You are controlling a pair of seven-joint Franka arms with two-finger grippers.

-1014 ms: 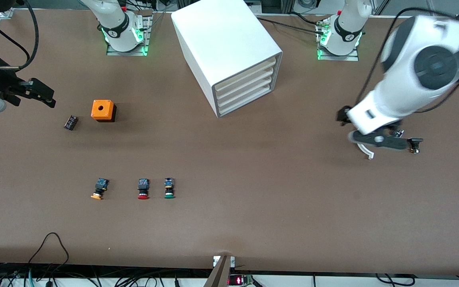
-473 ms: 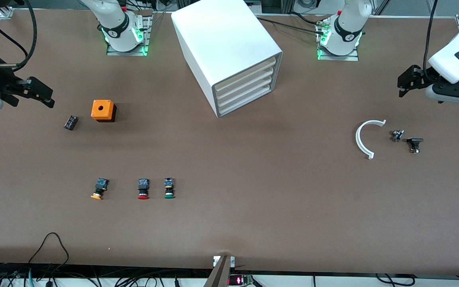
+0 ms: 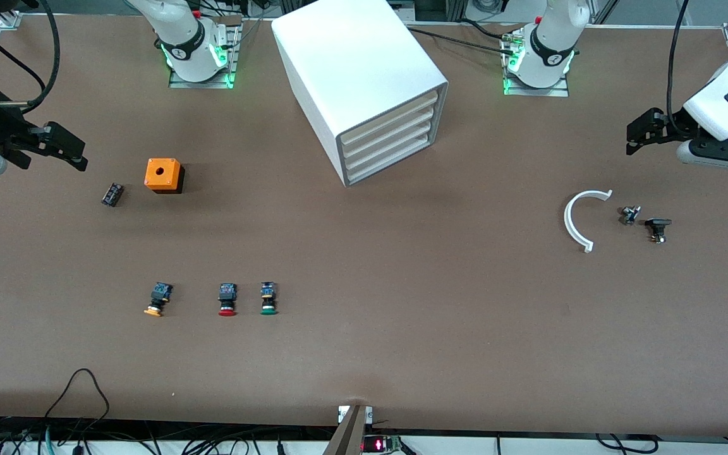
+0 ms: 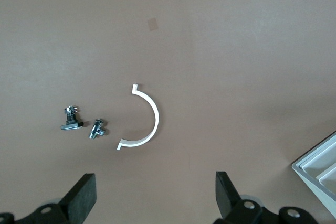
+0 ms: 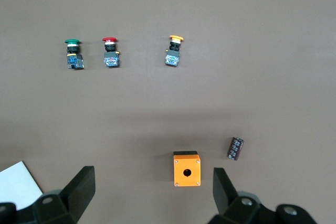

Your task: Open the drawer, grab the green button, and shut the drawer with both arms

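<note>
Cabinet (image 3: 364, 82) upper centre of front view, all drawers (image 3: 389, 140) shut; green button (image 3: 268, 298) lower centre on table, not inside; left gripper (image 3: 645, 131) and right gripper (image 3: 64, 148) at frame edges, wide open, empty, parked clear for access.

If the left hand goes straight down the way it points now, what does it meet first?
Probably the bare table. The left hand hangs open over it, and the white curved piece and the two small metal parts lie a little ahead of its fingers, though depth is hard to judge.
</note>
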